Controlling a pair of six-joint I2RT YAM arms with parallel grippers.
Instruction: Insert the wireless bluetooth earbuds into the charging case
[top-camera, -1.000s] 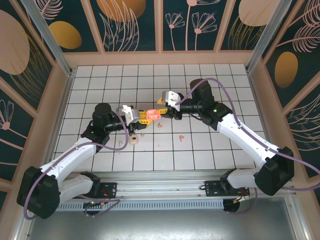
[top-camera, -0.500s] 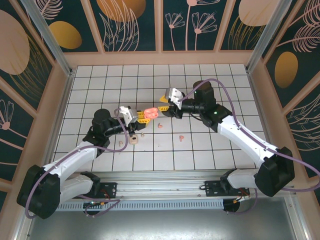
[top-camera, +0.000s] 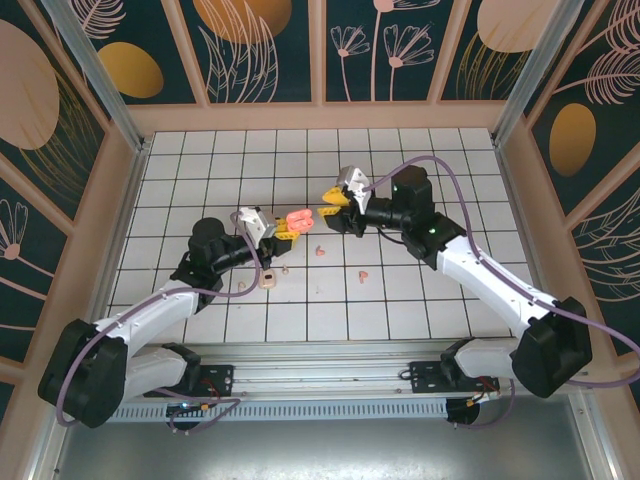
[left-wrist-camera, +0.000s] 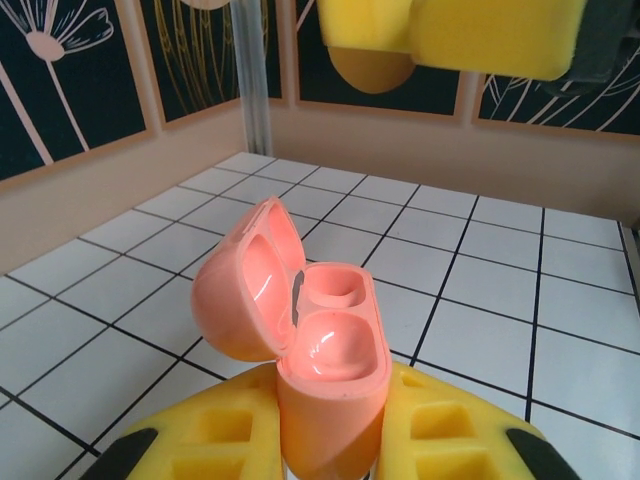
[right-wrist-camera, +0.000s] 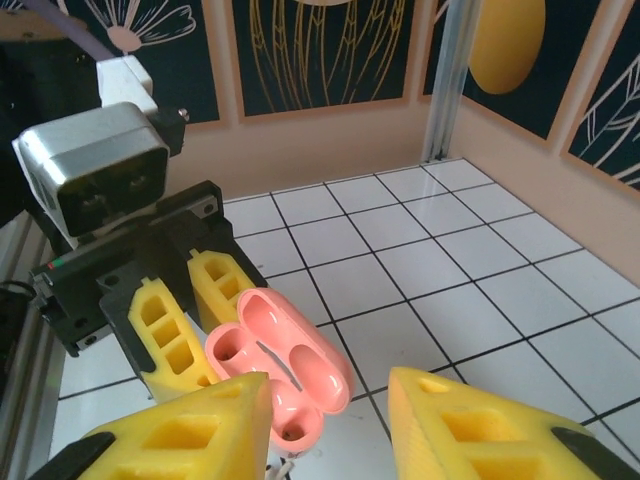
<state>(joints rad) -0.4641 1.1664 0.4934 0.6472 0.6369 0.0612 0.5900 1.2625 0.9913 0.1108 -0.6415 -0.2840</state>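
Mid-table (top-camera: 450, 160), left arm (top-camera: 150, 312) outstretched with case (top-camera: 297, 220)

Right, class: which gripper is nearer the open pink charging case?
Left. The left gripper grips the pink charging case by its base; the right gripper hangs open just beyond it, not touching.

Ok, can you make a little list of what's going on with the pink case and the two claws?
left claw: shut on the pink case, holding it up
pink case: lid open, both cups empty
right claw: open, empty, close to the case
pink earbuds: two, lying on the tiles
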